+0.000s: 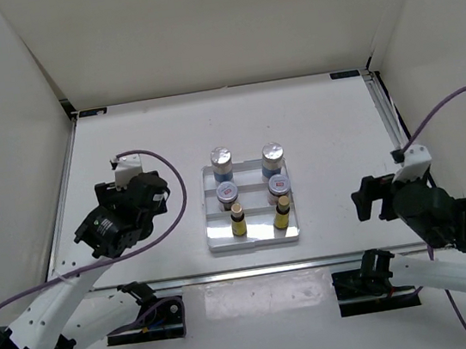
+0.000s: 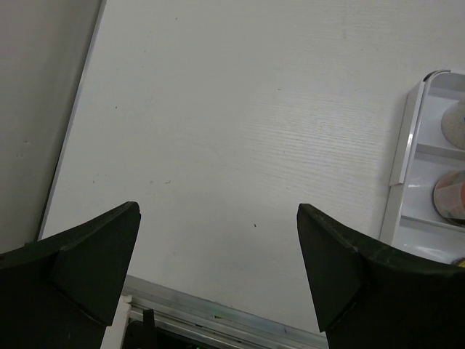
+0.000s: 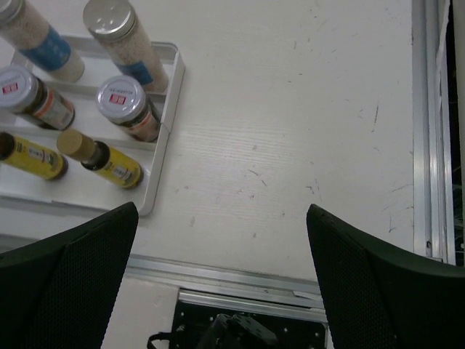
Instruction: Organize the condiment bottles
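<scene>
Two pincers (image 2: 218,209) (image 3: 222,209) — wide open, empty

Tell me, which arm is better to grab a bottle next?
Right, probably. The left gripper and right gripper are both open, off the tray, but the right's camera shows all six bottles; the left's barely catches the tray.
</scene>
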